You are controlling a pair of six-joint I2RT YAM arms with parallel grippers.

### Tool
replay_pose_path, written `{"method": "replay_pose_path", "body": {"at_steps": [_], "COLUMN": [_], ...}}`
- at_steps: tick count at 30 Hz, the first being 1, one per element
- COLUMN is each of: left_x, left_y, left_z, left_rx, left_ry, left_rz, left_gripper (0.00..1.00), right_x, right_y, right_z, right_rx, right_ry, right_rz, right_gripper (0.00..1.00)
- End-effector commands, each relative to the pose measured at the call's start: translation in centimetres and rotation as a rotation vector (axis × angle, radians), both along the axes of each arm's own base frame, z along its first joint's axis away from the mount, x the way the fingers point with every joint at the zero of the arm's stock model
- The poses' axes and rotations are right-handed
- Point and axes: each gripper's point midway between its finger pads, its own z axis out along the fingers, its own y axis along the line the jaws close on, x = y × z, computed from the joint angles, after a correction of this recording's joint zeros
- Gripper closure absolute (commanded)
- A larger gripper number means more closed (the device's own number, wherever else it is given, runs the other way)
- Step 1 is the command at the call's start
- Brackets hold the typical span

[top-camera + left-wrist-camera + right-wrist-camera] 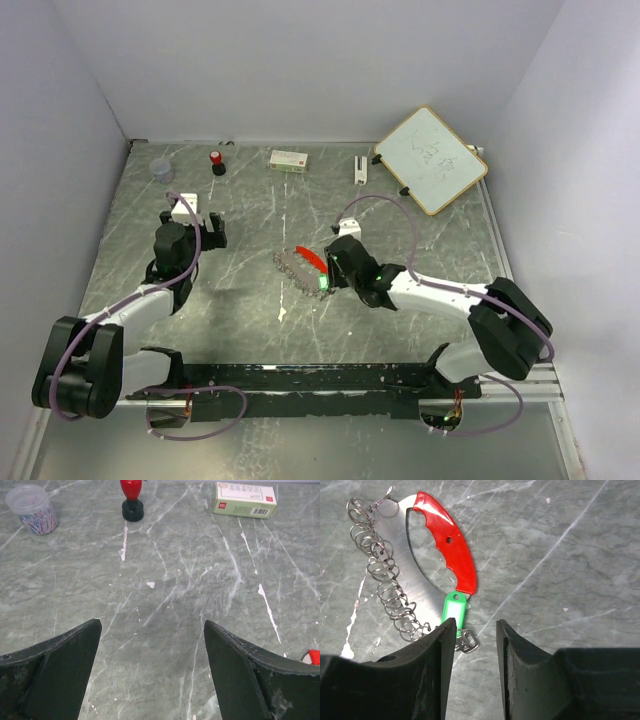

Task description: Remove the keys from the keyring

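Observation:
The keyring (382,575) is a string of silver wire rings lying on the marble table; it also shows in the top view (291,264). The long curved red key (445,540) lies beside it, at table centre in the top view (311,257). The small green key (454,611) lies at the red key's lower end, with a small metal clasp (468,641) below it. My right gripper (474,630) is open and empty, low over the table, its left finger next to the green key and clasp. My left gripper (152,627) is wide open and empty over bare table at the left (203,226).
A red-capped little bottle (131,497), a clear jar of paper clips (31,509) and a small green-white box (245,500) stand along the back. A whiteboard (432,158) leans at the back right, and a small white object (360,168) stands near it. A black rail (320,378) runs along the front.

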Motion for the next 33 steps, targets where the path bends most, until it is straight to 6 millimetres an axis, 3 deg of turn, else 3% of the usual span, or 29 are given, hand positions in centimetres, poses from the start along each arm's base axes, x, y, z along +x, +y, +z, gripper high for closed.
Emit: {"method": "replay_pose_path", "body": {"at_steps": [1, 11, 33], "left_x": [0.7, 0.0, -0.2], "left_y": [-0.9, -0.3, 0.4], "left_z": [0.2, 1.1, 1.1], "left_rx": [-0.003, 0.0, -0.01], "left_ry": [-0.003, -0.054, -0.058], "left_rz": [-0.034, -0.012, 0.026], "left_gripper": [0.05, 0.05, 0.05], "right_x": [0.0, -0.3, -0.7], "right_y": [1.6, 3.8, 3.8], "right_z": [-0.6, -3.1, -4.8], "right_rx": [0.058, 0.069, -0.01], "right_ry": [0.019, 0.088, 0.142], "right_rz": [0.015, 0.063, 0.057], "right_gripper": [0.61, 0.62, 0.63]}}
